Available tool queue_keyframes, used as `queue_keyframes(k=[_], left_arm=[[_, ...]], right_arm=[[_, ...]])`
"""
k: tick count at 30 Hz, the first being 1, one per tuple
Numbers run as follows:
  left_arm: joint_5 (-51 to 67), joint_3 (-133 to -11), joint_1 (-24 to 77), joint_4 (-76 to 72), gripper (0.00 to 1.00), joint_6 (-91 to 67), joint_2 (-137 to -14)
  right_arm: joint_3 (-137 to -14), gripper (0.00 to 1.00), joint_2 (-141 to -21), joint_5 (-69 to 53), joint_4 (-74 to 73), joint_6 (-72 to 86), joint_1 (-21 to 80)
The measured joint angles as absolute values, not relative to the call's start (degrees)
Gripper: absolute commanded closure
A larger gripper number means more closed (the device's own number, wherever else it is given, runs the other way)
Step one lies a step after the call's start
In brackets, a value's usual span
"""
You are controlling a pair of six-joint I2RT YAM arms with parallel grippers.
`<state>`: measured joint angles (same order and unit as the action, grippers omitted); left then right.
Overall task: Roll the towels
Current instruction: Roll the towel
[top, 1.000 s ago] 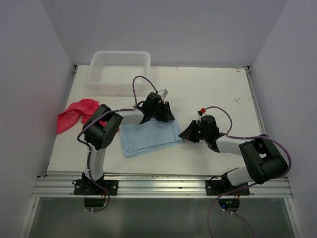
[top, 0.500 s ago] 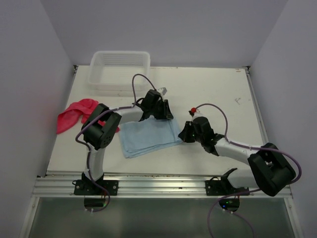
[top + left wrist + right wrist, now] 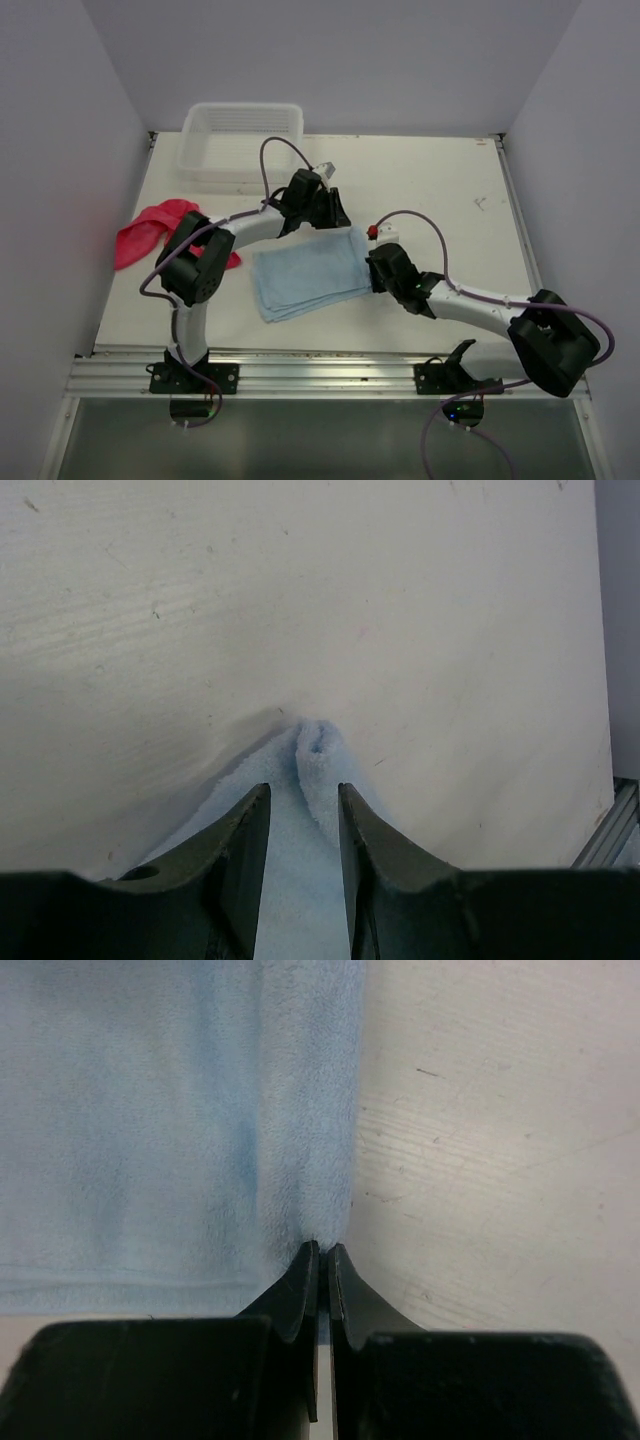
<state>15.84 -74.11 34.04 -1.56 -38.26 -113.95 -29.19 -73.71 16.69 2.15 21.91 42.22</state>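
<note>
A folded light blue towel (image 3: pixel 308 274) lies on the table between the arms. My left gripper (image 3: pixel 328 214) sits at its far edge; in the left wrist view the jaws (image 3: pixel 303 790) stand narrowly apart with the towel below them, and a bunched fold (image 3: pixel 318 742) pokes out ahead. My right gripper (image 3: pixel 373 264) is at the towel's right edge; in the right wrist view its jaws (image 3: pixel 322 1248) are closed on that edge of the towel (image 3: pixel 150 1110). A red towel (image 3: pixel 150 230) lies crumpled at the table's left edge.
A white plastic basket (image 3: pixel 240 135) stands at the back left of the table (image 3: pixel 440 180). Grey walls close in on the left, back and right. A metal rail (image 3: pixel 320 372) runs along the near edge by the arm bases.
Both grippers moved: the left a little farther back, the right turning in place at the towel's right edge. The blue towel shifted slightly to the right.
</note>
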Motion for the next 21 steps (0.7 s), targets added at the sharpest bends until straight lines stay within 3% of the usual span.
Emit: queue_keyframes(k=[9,21], left_arm=[[16.1,-74.7,34.0,-1.6,0.63,-38.3,-112.9],[16.5,-74.7,34.0,-1.2,0.62,-38.3,-111.7]], right_arm=[[-34.0,1.00,-75.0,29.6,-1.7,15.1,49.6],[-41.1,1.00,-86.8,44.9,-5.8,8.6,60.6]])
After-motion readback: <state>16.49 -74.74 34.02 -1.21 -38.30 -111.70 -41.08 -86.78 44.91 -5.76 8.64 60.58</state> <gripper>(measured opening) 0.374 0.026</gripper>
